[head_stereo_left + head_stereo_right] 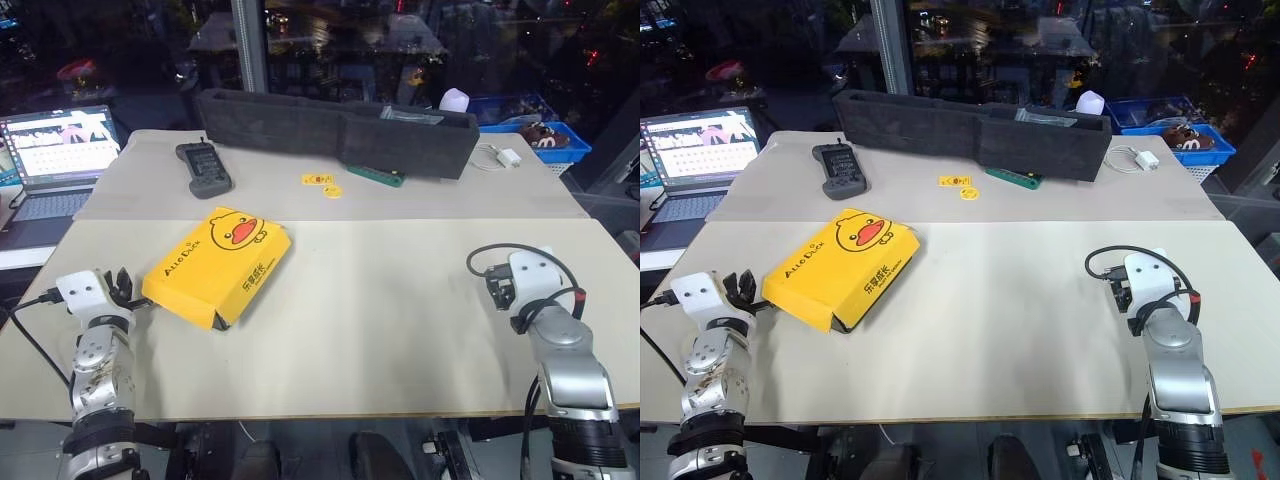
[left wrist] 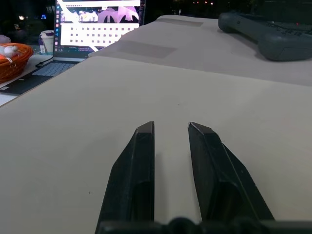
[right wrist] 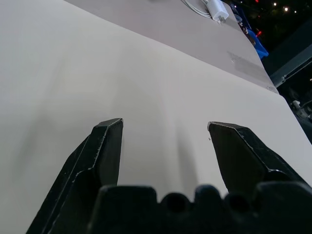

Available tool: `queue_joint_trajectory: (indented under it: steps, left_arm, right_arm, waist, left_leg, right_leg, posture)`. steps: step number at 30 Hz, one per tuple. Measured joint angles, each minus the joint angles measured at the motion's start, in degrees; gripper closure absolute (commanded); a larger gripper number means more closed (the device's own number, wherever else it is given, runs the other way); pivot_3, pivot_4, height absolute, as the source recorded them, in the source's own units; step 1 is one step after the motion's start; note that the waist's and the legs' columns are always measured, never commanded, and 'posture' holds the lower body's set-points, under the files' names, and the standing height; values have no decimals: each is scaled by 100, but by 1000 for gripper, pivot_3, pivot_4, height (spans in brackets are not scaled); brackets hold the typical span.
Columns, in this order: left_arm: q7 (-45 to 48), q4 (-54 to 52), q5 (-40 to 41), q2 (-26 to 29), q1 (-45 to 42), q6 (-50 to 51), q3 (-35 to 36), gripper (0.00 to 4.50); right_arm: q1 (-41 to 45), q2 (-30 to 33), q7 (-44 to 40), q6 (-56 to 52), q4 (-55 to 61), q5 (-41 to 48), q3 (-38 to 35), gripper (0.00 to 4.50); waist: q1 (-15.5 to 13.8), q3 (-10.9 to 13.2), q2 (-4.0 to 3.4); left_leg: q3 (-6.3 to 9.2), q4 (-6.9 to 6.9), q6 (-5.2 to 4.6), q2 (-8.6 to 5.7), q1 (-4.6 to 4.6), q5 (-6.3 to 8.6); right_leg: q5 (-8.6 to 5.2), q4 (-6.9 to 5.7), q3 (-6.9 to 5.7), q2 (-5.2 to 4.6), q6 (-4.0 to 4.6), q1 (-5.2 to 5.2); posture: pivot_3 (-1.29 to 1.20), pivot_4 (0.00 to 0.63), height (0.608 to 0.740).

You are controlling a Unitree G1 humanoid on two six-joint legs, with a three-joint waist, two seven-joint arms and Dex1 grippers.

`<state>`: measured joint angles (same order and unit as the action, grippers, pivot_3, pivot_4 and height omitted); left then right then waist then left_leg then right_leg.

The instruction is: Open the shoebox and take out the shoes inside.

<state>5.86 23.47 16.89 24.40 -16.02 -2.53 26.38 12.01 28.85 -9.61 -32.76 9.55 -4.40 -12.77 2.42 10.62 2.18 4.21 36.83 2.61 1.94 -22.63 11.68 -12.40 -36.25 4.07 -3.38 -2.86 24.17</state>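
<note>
While still shut, shoebox lying yellow lid up on the surface, toward its left side, shoes unseen inside. Left gripper just beside the box's near-left corner, fingers parted a little, holding nothing. Right gripper well apart to the right, fingers wide, empty. Nothing done yet: lid to lift, shoes to remove.

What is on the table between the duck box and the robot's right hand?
Nothing: bare table runs from the shoebox across to the right gripper, as both eye views show.
</note>
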Motion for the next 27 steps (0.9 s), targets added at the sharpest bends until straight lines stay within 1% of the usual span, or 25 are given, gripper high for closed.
queue_joint_trajectory:
  steps: [2, 3, 5, 6, 8, 10, 12, 13, 14, 15, 16, 22, 25, 27]
  left_arm:
    - [22, 0, 13, 7, 0, 4, -2, 3356]
    - [293, 1, 48, 107, 30, 50, -45, 3356]
    - [1099, -6, 118, 596, 155, 220, -280, 3356]
    - [1713, -77, 147, 977, 251, 288, -390, 3356]
    - [2436, -261, 253, 1391, 274, 380, -428, 3356]
    - [2994, -266, 353, 1748, 265, 456, -460, 3356]
    - [3429, -212, 354, 2056, 191, 494, -473, 3861]
    - [3595, -94, 354, 2139, 87, 487, -476, 4090]
    - [3743, 74, 351, 2222, 3, 465, -476, 4455]
    - [3835, 259, 340, 2287, -61, 426, -480, 4500]
    - [3939, 513, 316, 2336, -168, 369, -481, 4500]
    - [4212, 1147, 108, 2364, -477, 125, -564, 4500]
    - [4235, 1377, -38, 2357, -715, 82, -727, 4500]
    - [4265, 1490, -177, 2333, -956, 29, -943, 4500]
  right_arm:
    - [-1, 0, -6, -1, 2, 13, -2, 1095]
    - [-18, 0, -106, -14, 48, 135, -27, 1095]
    - [-104, 9, -568, -103, 327, 568, -98, 1095]
    - [-159, 49, -1018, -269, 605, 983, -106, 1338]
    - [-178, 179, -1608, -532, 1005, 1544, -85, 1777]
    - [-160, 366, -2057, -806, 1374, 1993, 8, 2442]
    - [-108, 499, -2397, -1043, 1676, 2388, 86, 3146]
    - [-77, 561, -2479, -1107, 1751, 2438, 191, 3477]
    - [-25, 622, -2536, -1148, 1792, 2466, 366, 3845]
    - [35, 626, -2550, -1157, 1822, 2482, 528, 4226]
    - [132, 581, -2552, -1163, 1831, 2485, 768, 4424]
    - [742, 137, -2389, -1128, 1599, 2234, 1883, 4473]
    - [1253, -299, -2255, -1055, 958, 1905, 2380, 4473]
    - [1732, -640, -2265, -797, 357, 1596, 2969, 4473]
  waist:
    - [0, 0, 0]
    - [2, 0, 0]
    - [31, 1, -1]
    - [59, 3, -4]
    - [66, 5, -8]
    - [67, 5, -8]
    - [54, 5, -8]
    - [37, 5, -8]
    - [27, 5, -8]
    - [30, 5, -8]
    - [34, 5, -8]
    - [10, 4, -6]
    - [1, 3, -5]
    - [6, 3, -5]
  left_leg:
    - [0, 0, 0, 0, 0, 0]
    - [0, 0, 0, 0, -1, 0]
    - [1, -2, 0, 5, -4, 0]
    - [1, -4, 0, 7, -3, 0]
    - [0, -4, 0, 5, -1, 0]
    - [0, -4, 0, 7, 3, 0]
    - [0, -4, 0, 7, 5, 1]
    - [-1, -4, 0, 7, 5, 1]
    - [-1, -4, 0, 7, 4, 1]
    - [-2, -4, -1, 8, 4, 1]
    - [-2, -5, -1, 9, 2, 1]
    - [0, -4, -1, 9, -10, 1]
    - [0, -2, -1, 9, -8, 0]
    - [1, -2, -1, 9, -7, 0]
  right_leg:
    - [0, 0, 0, 0, 0, 0]
    - [0, 0, 0, 1, 0, 1]
    - [-3, -3, -1, 8, 5, 8]
    - [-6, -6, 0, 8, 10, 9]
    - [-7, -7, 0, 4, 11, 5]
    - [-8, -8, -2, 5, 12, 4]
    - [-10, -7, -2, 4, 15, 3]
    - [-11, -6, -3, 4, 15, 3]
    - [-11, -5, -3, 4, 15, 6]
    - [-11, -5, -3, 4, 16, 7]
    - [-11, -6, -3, 6, 16, 10]
    - [-9, -6, -6, 5, 13, 17]
    - [-7, -10, -7, 6, 12, 18]
    - [-9, -18, -7, 8, 14, 20]
  posture:
    - [0, 150, 715]
    - [0, 150, 715]
    - [0, 150, 715]
    - [0, 150, 715]
    - [0, 150, 715]
    - [0, 150, 715]
    - [0, 150, 715]
    - [0, 150, 715]
    - [0, 150, 715]
    - [0, 150, 715]
    - [0, 150, 715]
    - [0, 150, 715]
    - [0, 150, 715]
    - [0, 150, 715]
